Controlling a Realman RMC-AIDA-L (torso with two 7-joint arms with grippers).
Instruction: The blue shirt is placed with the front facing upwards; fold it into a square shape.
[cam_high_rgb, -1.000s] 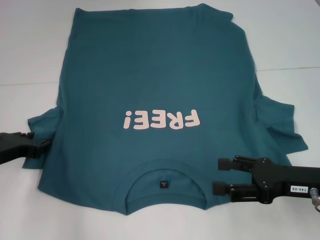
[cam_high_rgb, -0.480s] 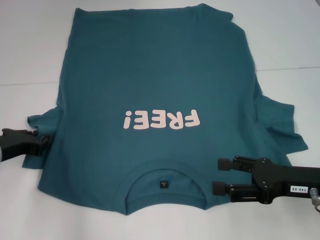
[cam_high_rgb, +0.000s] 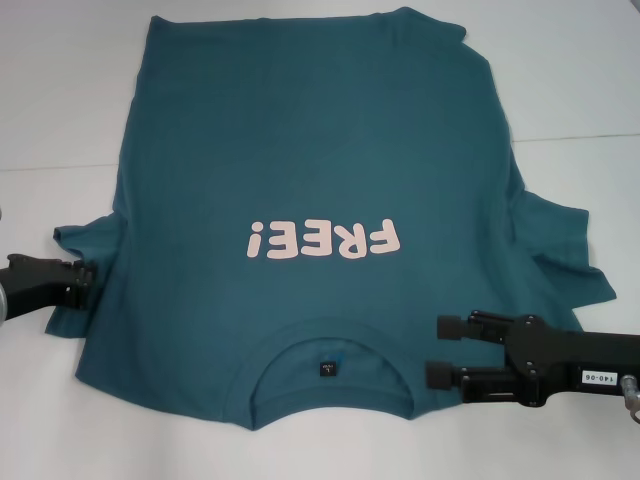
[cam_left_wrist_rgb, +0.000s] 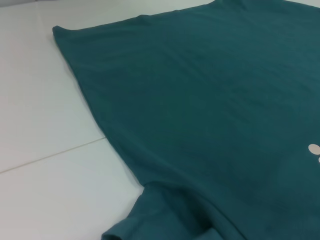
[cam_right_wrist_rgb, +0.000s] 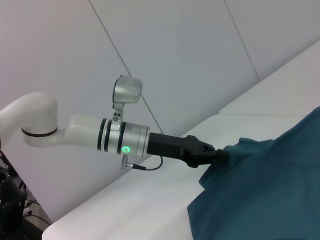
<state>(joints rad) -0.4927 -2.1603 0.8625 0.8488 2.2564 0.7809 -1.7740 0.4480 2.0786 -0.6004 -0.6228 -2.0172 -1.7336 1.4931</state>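
We see the table (cam_high_rgb: 60, 80) first: a white, matte, flat surface with a thin seam line running across it, and in the right wrist view a plain pale wall (cam_right_wrist_rgb: 200, 50) with faint panel lines behind it.

The blue shirt (cam_high_rgb: 320, 150) covers most of the table. It lies spread flat, front up, collar toward the robot and hem at the far side. The cloth is a soft teal knit with light creases. The pale pink print (cam_high_rgb: 325, 240) reads upside down from the head view. The collar (cam_high_rgb: 325, 335) is round and ribbed, with a small dark tag (cam_high_rgb: 327, 368) inside it. Both short sleeves stick out sideways and are rumpled.

The left gripper (cam_high_rgb: 88, 283) is at the left sleeve (cam_high_rgb: 85, 240). Its black fingers appear closed together on the sleeve edge; the right wrist view shows the tip meeting the bunched cloth.

The right gripper (cam_high_rgb: 436, 351) hovers over the shoulder area just beside the collar. Its two black fingers (cam_high_rgb: 462, 326) are spread apart and hold nothing.
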